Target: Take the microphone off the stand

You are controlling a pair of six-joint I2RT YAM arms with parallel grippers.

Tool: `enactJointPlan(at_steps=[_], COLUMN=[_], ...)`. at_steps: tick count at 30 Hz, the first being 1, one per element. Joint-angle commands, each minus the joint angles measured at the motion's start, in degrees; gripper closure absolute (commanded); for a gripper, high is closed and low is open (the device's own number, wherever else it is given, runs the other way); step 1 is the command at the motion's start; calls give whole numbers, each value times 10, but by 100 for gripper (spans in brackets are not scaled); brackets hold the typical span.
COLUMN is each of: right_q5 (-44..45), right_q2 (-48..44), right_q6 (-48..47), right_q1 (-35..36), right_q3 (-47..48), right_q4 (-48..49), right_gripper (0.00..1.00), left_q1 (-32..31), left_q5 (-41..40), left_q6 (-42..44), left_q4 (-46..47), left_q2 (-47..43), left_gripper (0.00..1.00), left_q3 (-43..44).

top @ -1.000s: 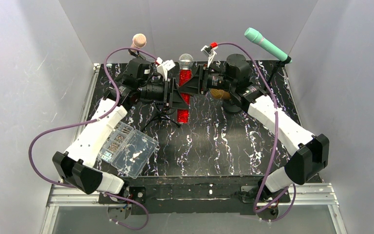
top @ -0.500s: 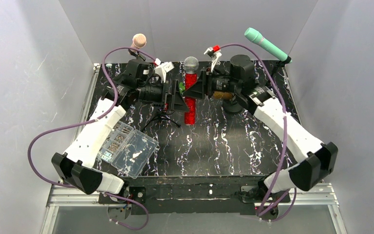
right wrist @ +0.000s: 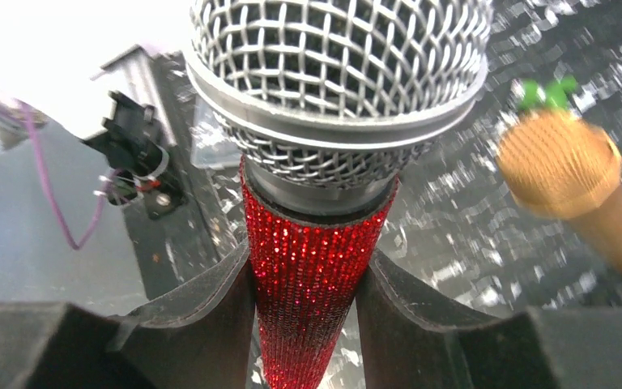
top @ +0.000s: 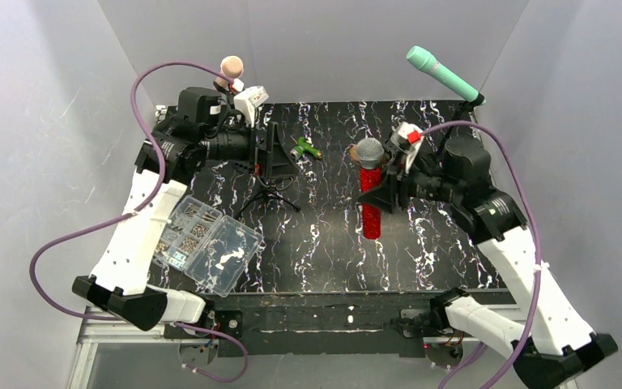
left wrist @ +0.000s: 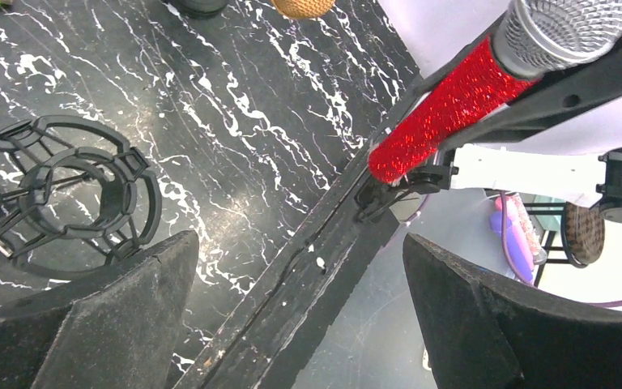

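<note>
The right gripper [top: 382,197] is squeezed around the red sparkly microphone with a silver mesh head [top: 370,198]. Its two black fingers [right wrist: 202,324] press on both sides of the red handle, just under the silver head. It holds the microphone up in the air, over the right half of the black table with white swirly lines [top: 332,243]. The silver head points toward the back wall.

The microphone is out of the small black stand with a round wire cage and thin legs [top: 269,194]. That stand sits on the table to the left, well apart from the microphone. In the left wrist view the wire cage [left wrist: 65,198] lies just past one of the left arm's fingers.

The left gripper [top: 279,154] is let go and wide open, with nothing between its fingers. It hangs close to the black stand.

A little green thing [top: 306,149] lies on the table near the left gripper. I cannot tell what it is. A gold microphone [right wrist: 563,166] shows in the right wrist view, close to the red one.

At the back right, a mint green microphone [top: 441,71] sits tilted on a tall stand. At the back left, a pink round microphone head [top: 231,65] peeks over the left arm. A clear plastic box with screws inside [top: 210,243] rests near the front left of the table.
</note>
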Motion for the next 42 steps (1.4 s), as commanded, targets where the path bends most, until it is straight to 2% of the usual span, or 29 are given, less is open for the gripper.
enactJointPlan(at_steps=[1,6,10,18,25,31,38,42], right_q5=[56,128,150,166,215,228,163,151], right_q2=[-70,-120,-131,-26,116,183,307,343], right_q6=[-46,-37,-23,-8,-72,-82,-35,-23], right_q1=[-61,-117,-198,-308,-320,-320,-320,-317], right_q3=[-47,-126,-173,-171,-112,-120,-81,-88], right_q4=[-58,-62,-53,-93,-177,-175,-198,-186], right_gripper=[99,99,99,99,99,99,99,98], left_q1=[11,16,16,16,16,16,16,16], left_q5=[4,-5,2,0,-7,-11,-20,-26], left_q6=[23,24,23,21,13,7,1,4], left_q4=[-29,-25,-20,-16,-7,-4,0,-1], left_q2=[-22,-27,-26,-15,-12,-9,-6,-6], left_gripper=[2,2,2,2,2,2,2,2], left_q3=[10,8,9,26,44,41,34,32])
